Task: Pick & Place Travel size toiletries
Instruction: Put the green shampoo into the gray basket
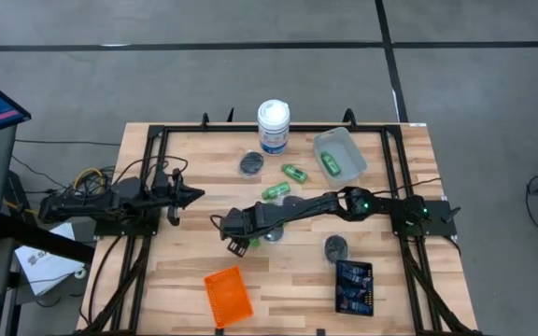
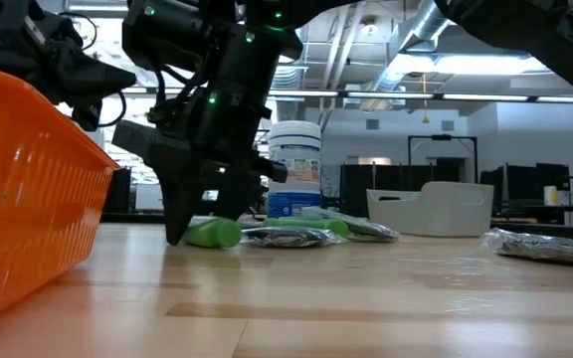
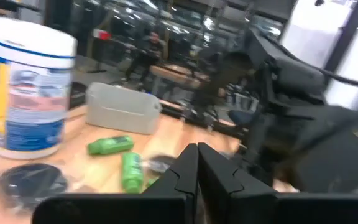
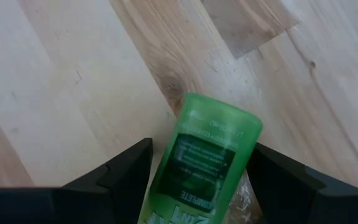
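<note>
Left gripper [image 1: 194, 195] moving over the left side of the light wooden slatted desk [image 1: 185, 271], jaws clenched, nothing between them. Orange perforated plastic tray [image 1: 227, 296] near the front edge, left of centre, lying apart from everything else.

Right gripper [image 1: 235, 237] reached across to mid-desk and lowered to the surface. Jaws spread wide, straddling a small bright green plastic bottle [image 4: 199, 163] lying on its side; one finger [image 4: 127, 169] close along each flank, contact not confirmed. Same bottle [image 2: 213, 233] seen in low view resting on the wood at the fingertips.

Behind the arm: round dark grey puck in clear wrap [image 1: 251, 164], tall white canister with blue label [image 1: 273, 125], two more green bottles [image 1: 275, 191] [image 1: 293, 173] lying flat on bare wood. Further right, clear plastic bin [image 1: 339, 154] at the back, with one green bottle [image 1: 332, 163] inside. Toward front right, second wrapped dark puck [image 1: 336, 247] on the desk, just behind a black rectangular tray [image 1: 354, 287] holding dark blue flat tubes [image 1: 352, 278].
</note>
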